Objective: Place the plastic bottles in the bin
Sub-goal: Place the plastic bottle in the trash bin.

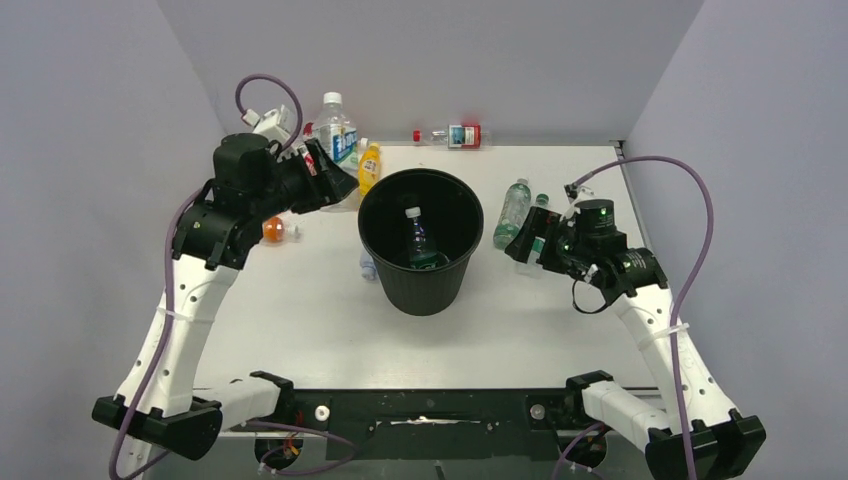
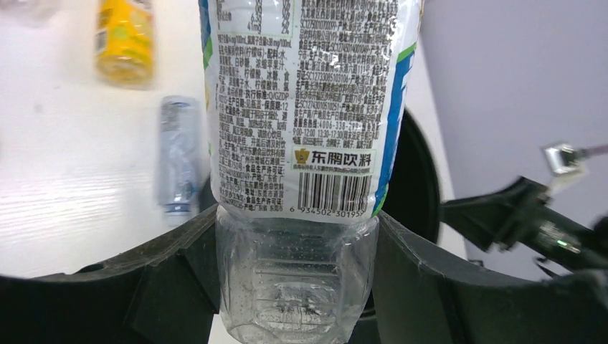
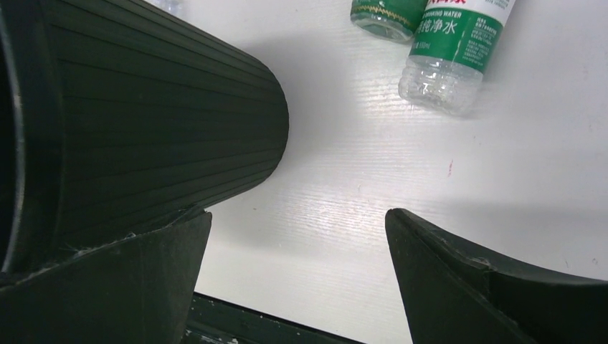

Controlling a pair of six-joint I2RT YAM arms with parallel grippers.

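Note:
The black bin (image 1: 380,205) stands mid-table with a green-label bottle (image 1: 420,243) lying inside. My left gripper (image 1: 333,180) is shut on the base of a clear bottle with a blue-white label (image 1: 335,130), left of the bin's far rim; in the left wrist view the bottle (image 2: 301,107) sits between the fingers of the left gripper (image 2: 294,276). My right gripper (image 1: 520,246) is open and empty, right of the bin, beside two green-label bottles (image 1: 513,210). In the right wrist view the right gripper (image 3: 297,244) is above bare table, with the bin (image 3: 143,129) on the left and the green-label bottles (image 3: 459,50) beyond it.
A yellow bottle (image 1: 369,166) lies by the bin's far left rim. An orange bottle (image 1: 273,230) lies under my left arm. A small clear bottle (image 1: 367,266) lies against the bin's left side. A red-label bottle (image 1: 455,135) lies at the back wall.

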